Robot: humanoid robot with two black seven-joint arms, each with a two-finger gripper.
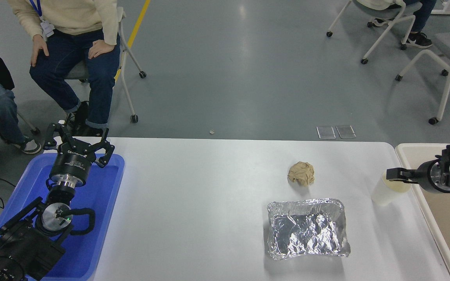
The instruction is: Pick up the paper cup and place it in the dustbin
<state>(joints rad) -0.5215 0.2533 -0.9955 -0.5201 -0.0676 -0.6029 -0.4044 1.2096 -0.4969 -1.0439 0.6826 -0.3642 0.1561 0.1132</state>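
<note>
The white paper cup (383, 194) stands upright on the table near its right edge, next to the cream-beige dustbin (405, 150) at the picture's right side. My right gripper (393, 174) comes in from the right edge, over the dustbin's rim, and its black tip sits level with the cup's rim and covers part of the cup's mouth. I cannot tell whether it touches the cup. My left gripper (77, 141) is parked open and empty over the far end of the blue tray (109, 203) at the lower left.
A crumpled tan paper ball (301, 173) lies left of the cup. A crinkled silver foil tray (307, 228) sits in front of the ball. People sit on chairs beyond the table's far left side.
</note>
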